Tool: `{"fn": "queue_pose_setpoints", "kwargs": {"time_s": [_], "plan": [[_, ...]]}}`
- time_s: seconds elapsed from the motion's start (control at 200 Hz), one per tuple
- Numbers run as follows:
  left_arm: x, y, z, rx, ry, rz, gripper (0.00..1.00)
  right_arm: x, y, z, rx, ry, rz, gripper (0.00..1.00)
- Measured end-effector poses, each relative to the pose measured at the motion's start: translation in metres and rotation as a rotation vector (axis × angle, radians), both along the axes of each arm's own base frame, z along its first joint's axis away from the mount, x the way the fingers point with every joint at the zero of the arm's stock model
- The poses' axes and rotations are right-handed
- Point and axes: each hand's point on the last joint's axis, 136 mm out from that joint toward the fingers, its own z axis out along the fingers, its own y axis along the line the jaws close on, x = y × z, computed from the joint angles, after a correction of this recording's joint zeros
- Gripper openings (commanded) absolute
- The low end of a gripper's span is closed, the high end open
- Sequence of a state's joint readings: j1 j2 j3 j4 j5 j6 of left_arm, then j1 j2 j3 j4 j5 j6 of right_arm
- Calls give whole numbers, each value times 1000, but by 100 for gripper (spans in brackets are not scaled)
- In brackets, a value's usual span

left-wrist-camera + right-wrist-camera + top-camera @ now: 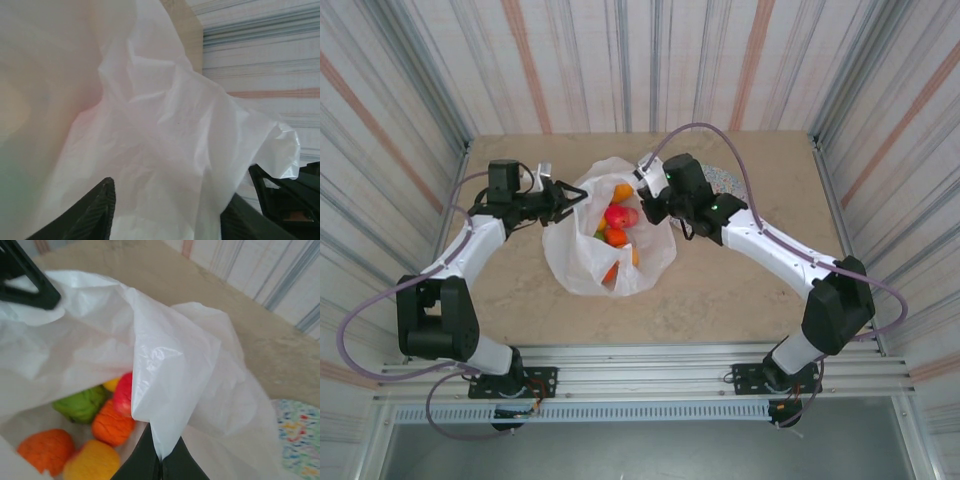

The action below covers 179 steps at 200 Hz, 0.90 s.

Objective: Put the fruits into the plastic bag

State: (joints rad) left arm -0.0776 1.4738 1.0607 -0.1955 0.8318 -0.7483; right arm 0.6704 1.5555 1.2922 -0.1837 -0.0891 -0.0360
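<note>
White thin plastic is lying between the fingers (100, 210) of my left hand (563, 200), which is standing at the left edge of the plastic bag (578, 255). The fingers of this hand are spreading well apart, with the crinkled plastic between them.

The bag is sitting in the middle of the tabletop (740, 290) with its mouth opening upward, and the fruits (617, 215) are lying inside it. In the right wrist view a green fruit (82, 402), a red fruit (122, 390), two orange fruits (112, 426) and a yellow fruit (92, 462) are touching each other at the bottom.

My right hand (650, 205) is reaching to the right rim of the bag, its fingers pressing together and pinching a fold of the plastic. Near it, further to the right, a speckled plate (725, 178) is lying on the tabletop.
</note>
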Motion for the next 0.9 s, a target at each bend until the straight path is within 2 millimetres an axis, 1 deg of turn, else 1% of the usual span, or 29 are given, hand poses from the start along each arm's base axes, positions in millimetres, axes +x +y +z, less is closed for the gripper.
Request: {"fn": "queue_pose_setpoints", "kwargs": {"time_s": [0.055,0.14,0.276,0.376,0.431,0.486,0.556,0.656,0.711,0.777,0.897], "plan": [[0,3,1,32,-13,8,67,1,-1,1,42,33,-8,0],[-2,10,8,78,-39,33,72,3,-1,4,105,71,-23,0],[-14,23,36,170,-141,79,73,5,-1,10,188,121,-33,0],[-31,32,60,267,-239,112,74,6,-1,13,230,152,-41,0],[-42,29,70,333,-296,105,73,7,-2,14,247,164,-43,0],[-57,18,79,403,-359,70,73,9,-3,15,264,174,-48,0],[-79,-5,90,491,-458,-21,72,11,-4,15,280,186,-48,0],[-108,-38,94,584,-570,-173,72,14,-5,12,293,202,-50,0],[-120,-52,90,636,-616,-254,71,15,-4,9,295,212,-49,0],[-133,-66,81,706,-655,-358,71,17,-4,6,294,223,-49,0],[-146,-89,58,834,-692,-545,71,17,-2,0,300,248,-46,0]]}}
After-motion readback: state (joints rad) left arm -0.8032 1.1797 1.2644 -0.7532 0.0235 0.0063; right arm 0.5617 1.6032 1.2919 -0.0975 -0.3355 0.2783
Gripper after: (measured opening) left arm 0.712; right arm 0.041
